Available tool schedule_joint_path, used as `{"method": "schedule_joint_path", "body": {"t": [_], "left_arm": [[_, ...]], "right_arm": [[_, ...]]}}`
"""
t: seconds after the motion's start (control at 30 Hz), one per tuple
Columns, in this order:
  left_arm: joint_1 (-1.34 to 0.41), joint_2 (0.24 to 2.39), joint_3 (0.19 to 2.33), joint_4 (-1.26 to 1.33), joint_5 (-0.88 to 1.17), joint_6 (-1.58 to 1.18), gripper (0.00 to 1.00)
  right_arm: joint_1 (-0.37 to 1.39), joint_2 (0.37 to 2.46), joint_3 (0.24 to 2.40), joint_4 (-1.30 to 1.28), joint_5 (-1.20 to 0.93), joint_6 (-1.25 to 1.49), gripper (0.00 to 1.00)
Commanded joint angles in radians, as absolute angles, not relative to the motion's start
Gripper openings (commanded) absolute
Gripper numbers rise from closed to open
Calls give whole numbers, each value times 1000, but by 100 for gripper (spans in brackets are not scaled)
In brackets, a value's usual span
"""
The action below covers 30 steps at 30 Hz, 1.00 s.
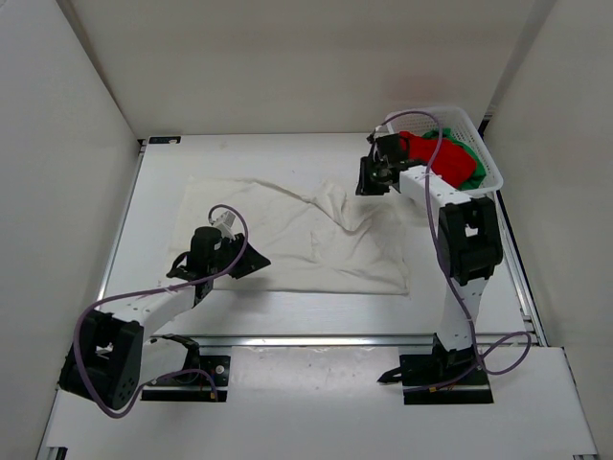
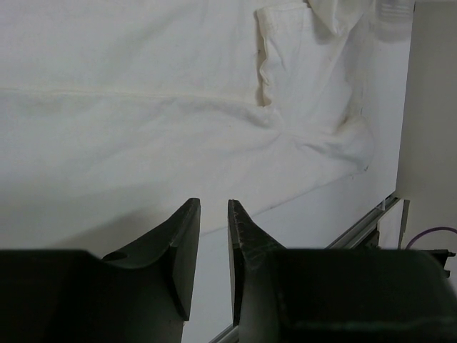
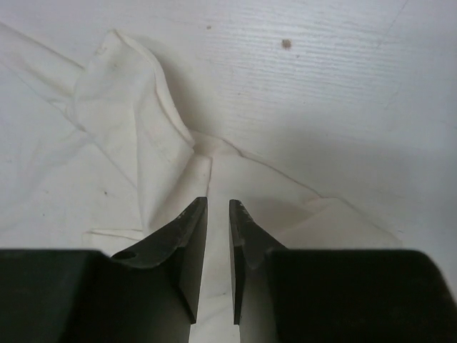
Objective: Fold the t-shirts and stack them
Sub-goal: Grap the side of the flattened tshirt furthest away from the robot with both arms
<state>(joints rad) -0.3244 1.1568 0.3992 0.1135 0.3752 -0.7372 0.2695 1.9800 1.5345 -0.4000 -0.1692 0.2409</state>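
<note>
L end effector (image 2: 213, 207) & R end effector (image 3: 217, 206), both slightly ajar, empty, by white t-shirt (image 1: 297, 240)

Readable text, labels, brands, numbers, signs: none on white shirt (image 1: 287, 235), basket (image 1: 484, 149), left arm (image 1: 153, 307) or right arm (image 1: 467, 240).

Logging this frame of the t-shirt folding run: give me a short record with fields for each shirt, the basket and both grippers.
white t-shirt: spread on the table, rumpled, not folded
red t-shirt: bunched in the basket
green t-shirt: in the basket, beside the red one
basket position: far right of the table
left gripper: above the white t-shirt's near edge, jaws slightly apart, nothing between them
right gripper: above the white t-shirt's creased far right part, jaws slightly apart, nothing between them
stack: none started
</note>
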Motion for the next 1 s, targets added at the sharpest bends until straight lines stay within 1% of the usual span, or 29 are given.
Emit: {"method": "schedule_joint_path", "body": {"t": [0.0, 0.13, 0.23, 0.5, 0.73, 0.8, 0.97], "left_arm": [[-327, 1161, 408, 121, 379, -721, 33], [-331, 1184, 417, 130, 388, -723, 33], [-339, 1193, 422, 129, 379, -721, 33], [-331, 1200, 422, 133, 379, -722, 33], [-324, 1204, 426, 130, 384, -715, 33], [-316, 1203, 428, 132, 383, -721, 33], [-308, 1207, 426, 124, 382, -719, 33]], "right_arm": [[288, 2012, 1551, -350, -221, 256, 18], [293, 2063, 1572, -371, -235, 275, 17], [296, 2078, 1572, -338, -262, 275, 19], [293, 2134, 1631, -351, -245, 285, 23], [304, 2192, 1713, -394, -244, 285, 21], [298, 2207, 1736, -422, -235, 281, 23], [307, 2212, 1752, -457, -161, 261, 23]]}}
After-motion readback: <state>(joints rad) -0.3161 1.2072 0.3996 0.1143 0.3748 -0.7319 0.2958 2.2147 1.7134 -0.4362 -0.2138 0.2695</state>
